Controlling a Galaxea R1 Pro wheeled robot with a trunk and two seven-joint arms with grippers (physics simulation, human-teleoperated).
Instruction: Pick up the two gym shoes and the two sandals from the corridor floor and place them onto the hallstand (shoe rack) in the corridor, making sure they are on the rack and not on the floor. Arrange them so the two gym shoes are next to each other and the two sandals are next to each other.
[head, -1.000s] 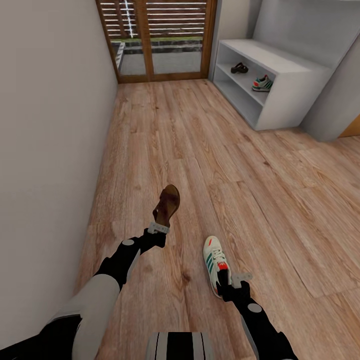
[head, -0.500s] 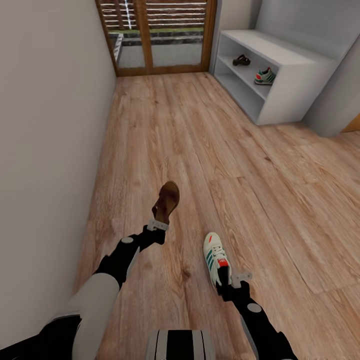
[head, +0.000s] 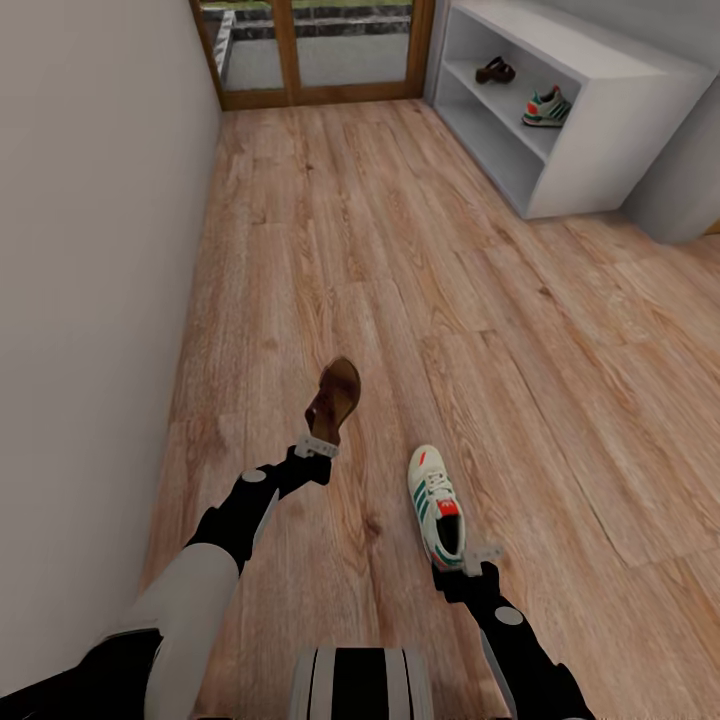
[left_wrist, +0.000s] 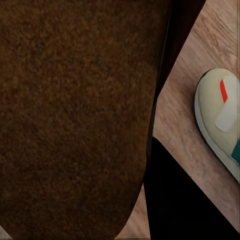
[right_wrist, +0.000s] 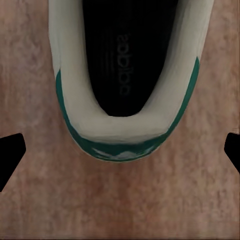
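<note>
Wood-plank corridor floor (head: 420, 250) runs from the robot toward the glazed door at 12 o'clock, with a bare wall close along the 9 o'clock side and the hallstand (head: 600, 150) standing at about 1 o'clock. Over the last second the whole head view has slid, so the hallstand now sits higher and nearer the frame edge; that reads as the camera tipping or the base shifting, while the left arm has kept its load in the same pose. The left hand (head: 318, 446) grips one sandal (head: 333, 400) by its heel, toe pointing to 12 o'clock and lifted off the planks. The right hand (head: 470, 560) is at the heel of a gym shoe (head: 432, 503); its wrist view shows the fingers spread wide of the heel, so whether it truly pinches the shoe I cannot tell. A second sandal (head: 496, 70) and second gym shoe (head: 546, 106) already rest on the hallstand's upper open shelf, with bare shelf between and beside them. Open floor lies ahead toward 1 o'clock; the wall is the tight edge.
</note>
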